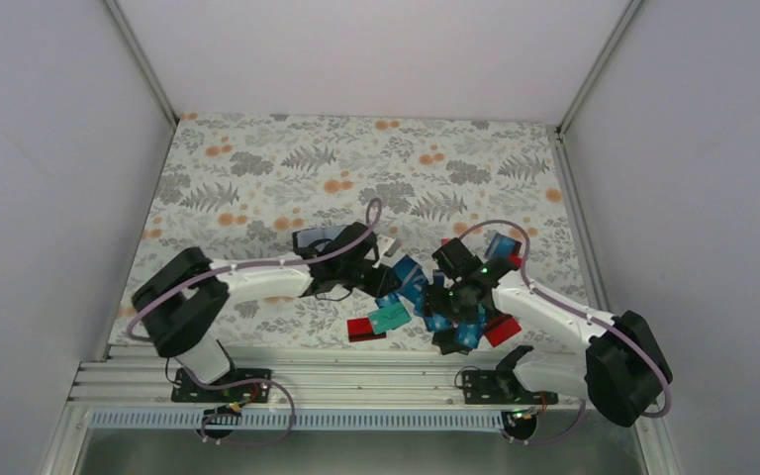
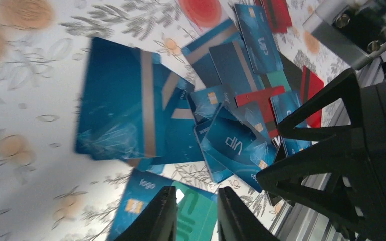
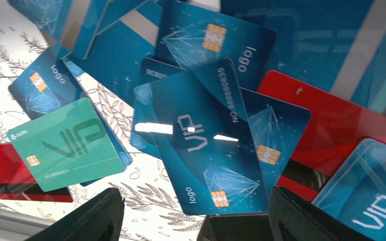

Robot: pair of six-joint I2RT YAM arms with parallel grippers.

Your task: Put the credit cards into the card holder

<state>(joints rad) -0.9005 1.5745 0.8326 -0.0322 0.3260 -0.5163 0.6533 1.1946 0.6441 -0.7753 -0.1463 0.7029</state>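
We see the credit cards (image 1: 445, 307) heaped loosely on the patterned table (image 1: 257, 168), near its front edge, with both arms reaching into the heap. The right pincer (image 3: 195, 196) hangs just over the pile, jaws wide apart and nothing between them. A blue card marked VIP (image 3: 201, 145) lies straight ahead of the gap. A green card (image 3: 68, 143) lies to one side, partly on top of a red card (image 3: 5, 173).

The left pincer (image 2: 196, 213) stands at the pile's left side. Its jaws are parted only a little and grip nothing, and the green card shows through the slit. A large blue card (image 2: 125, 115) ahead of it is blurred, and we cannot tell whether it lies flat or is lifted.

The card holder (image 1: 319, 238), as far as we can make out, is the dark thing just behind the left arm (image 1: 257, 277), apart from the pile. The arm covers part of it, and we cannot tell whether it is open. Many cards are cut off by the picture edges or buried under others.
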